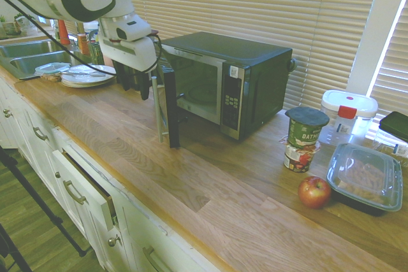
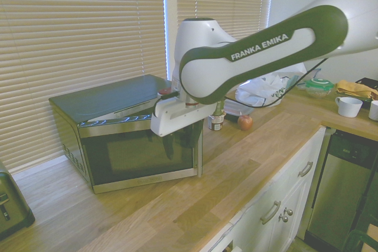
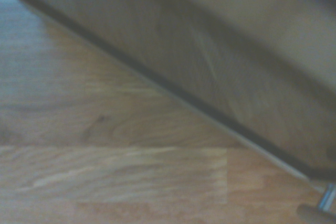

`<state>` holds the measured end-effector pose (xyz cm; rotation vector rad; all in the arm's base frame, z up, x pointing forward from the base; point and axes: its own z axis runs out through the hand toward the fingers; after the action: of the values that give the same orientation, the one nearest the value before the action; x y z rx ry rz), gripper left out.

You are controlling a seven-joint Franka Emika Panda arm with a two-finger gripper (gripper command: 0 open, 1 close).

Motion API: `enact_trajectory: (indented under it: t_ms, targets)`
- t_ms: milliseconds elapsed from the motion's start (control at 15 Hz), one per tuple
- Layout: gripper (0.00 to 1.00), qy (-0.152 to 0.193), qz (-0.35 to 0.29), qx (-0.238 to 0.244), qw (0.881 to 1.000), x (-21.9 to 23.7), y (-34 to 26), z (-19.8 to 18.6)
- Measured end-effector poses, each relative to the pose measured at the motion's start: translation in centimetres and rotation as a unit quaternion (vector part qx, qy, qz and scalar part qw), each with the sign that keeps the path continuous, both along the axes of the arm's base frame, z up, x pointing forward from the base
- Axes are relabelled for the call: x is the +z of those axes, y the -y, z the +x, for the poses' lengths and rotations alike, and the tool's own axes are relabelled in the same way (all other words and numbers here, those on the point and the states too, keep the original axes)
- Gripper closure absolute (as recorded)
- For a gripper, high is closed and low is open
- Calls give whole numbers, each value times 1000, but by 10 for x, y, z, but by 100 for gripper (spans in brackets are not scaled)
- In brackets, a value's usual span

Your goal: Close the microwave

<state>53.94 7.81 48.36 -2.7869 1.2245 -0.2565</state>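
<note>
The microwave [image 1: 255,74] is a black box on the wooden counter, and its dark glass door [image 1: 171,109] stands swung only partly open. A vertical silver handle [image 1: 157,109] runs along the door's free edge. My gripper [image 1: 135,86] hangs just beside the door's outer face near its top, its dark fingers apart and holding nothing. From the other side the gripper [image 2: 179,143] shows in front of the glass door [image 2: 142,157] of the microwave [image 2: 112,95]. The blurred wrist view shows the door's lower edge [image 3: 220,77] over the counter [image 3: 105,171].
Stacked plates [image 1: 83,74] and a sink [image 1: 25,55] lie behind the arm. Right of the oven stand an oat cup on a can [image 1: 305,135], an apple [image 1: 314,191], a black lidded tray [image 1: 365,176] and a white container [image 1: 347,109]. A toaster [image 2: 12,205] sits further along the counter.
</note>
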Motion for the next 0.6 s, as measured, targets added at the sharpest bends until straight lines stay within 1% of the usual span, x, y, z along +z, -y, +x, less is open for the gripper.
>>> enact_trajectory:
  t_ms: [333,600]
  targets:
    - [0,8,1,-15,1000,6,17,61]
    - [0,22,3,-34,999,9,31,109]
